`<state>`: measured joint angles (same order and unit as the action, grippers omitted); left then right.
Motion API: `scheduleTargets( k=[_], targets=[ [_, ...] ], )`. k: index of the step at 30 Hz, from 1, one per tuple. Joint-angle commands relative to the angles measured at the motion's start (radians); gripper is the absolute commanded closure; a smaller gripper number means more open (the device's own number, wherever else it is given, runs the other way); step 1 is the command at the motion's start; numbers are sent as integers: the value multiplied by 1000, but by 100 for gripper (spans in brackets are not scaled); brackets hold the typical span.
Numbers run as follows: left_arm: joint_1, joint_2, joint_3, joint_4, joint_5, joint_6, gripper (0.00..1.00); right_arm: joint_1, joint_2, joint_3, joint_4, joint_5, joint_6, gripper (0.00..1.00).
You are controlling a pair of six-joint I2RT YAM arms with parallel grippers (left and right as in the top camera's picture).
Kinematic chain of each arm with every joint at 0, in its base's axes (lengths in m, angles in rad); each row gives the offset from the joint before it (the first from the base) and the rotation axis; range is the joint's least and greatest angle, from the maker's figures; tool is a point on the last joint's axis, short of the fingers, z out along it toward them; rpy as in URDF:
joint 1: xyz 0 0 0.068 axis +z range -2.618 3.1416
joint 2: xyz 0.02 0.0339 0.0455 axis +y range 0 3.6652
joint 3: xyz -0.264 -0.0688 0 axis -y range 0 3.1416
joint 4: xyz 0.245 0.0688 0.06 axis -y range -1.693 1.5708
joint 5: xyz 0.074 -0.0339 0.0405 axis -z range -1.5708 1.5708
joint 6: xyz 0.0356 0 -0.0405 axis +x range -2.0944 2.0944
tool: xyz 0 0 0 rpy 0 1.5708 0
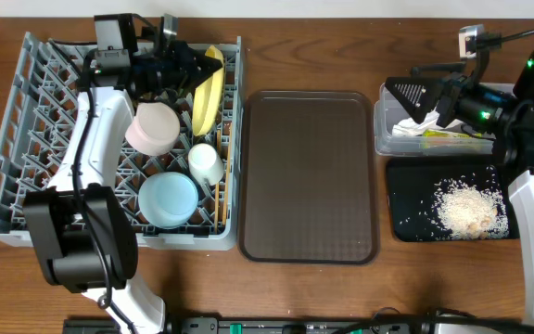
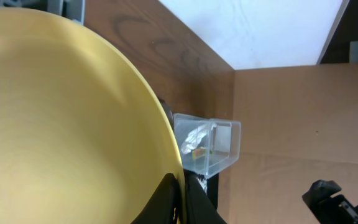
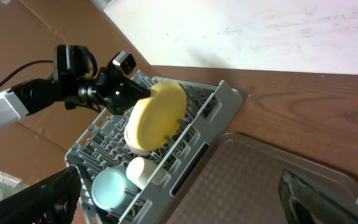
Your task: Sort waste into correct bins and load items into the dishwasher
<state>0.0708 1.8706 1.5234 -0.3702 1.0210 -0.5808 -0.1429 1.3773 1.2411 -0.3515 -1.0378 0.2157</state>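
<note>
The yellow plate (image 1: 209, 88) stands on edge among the pegs at the back of the grey dishwasher rack (image 1: 26, 111). My left gripper (image 1: 189, 70) is shut on its rim; the left wrist view shows the plate (image 2: 61, 118) pinched between the black fingertips (image 2: 180, 190). In the rack sit a pinkish bowl (image 1: 152, 127), a white cup (image 1: 204, 162), a light blue bowl (image 1: 168, 199) and thin chopsticks (image 1: 221, 197). My right gripper (image 1: 420, 104) hangs open and empty over the clear tub (image 1: 383, 130), which holds the white wrapper (image 1: 413, 125) and packet (image 1: 448, 135). Rice (image 1: 468, 209) lies in the black tray (image 1: 406, 186).
A large brown serving tray (image 1: 309, 176) lies between the rack and the two bins. The right wrist view looks across it (image 3: 247, 180) to the rack (image 3: 222, 102) and plate (image 3: 157, 115). Cardboard stands at both ends of the table.
</note>
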Motion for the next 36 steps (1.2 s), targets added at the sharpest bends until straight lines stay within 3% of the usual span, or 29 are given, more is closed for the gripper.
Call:
scheduleTargets(
  k=[1, 10, 11, 14, 20, 31, 36],
  targets=[
    [38, 0, 7, 10, 37, -23, 92, 0, 0, 0, -1, -2, -15, 1],
    [138, 0, 5, -23, -28, 57, 83, 0, 0, 0, -1, -2, -15, 1],
    [154, 0, 5, -48, -76, 84, 73, 0, 0, 0, -1, -2, -15, 1],
    [180, 0, 5, -79, -138, 129, 67, 0, 0, 0, -1, -2, -15, 1],
    [225, -4, 6, -92, -169, 143, 44, 0, 0, 0, -1, -2, -15, 1],
    [262, -159, 6, -131, -166, 143, 37, 0, 0, 0, -1, -2, -15, 1],
    [262, -258, 6, -148, -231, 143, 33, 0, 0, 0, -1, -2, -15, 1]
  ],
)
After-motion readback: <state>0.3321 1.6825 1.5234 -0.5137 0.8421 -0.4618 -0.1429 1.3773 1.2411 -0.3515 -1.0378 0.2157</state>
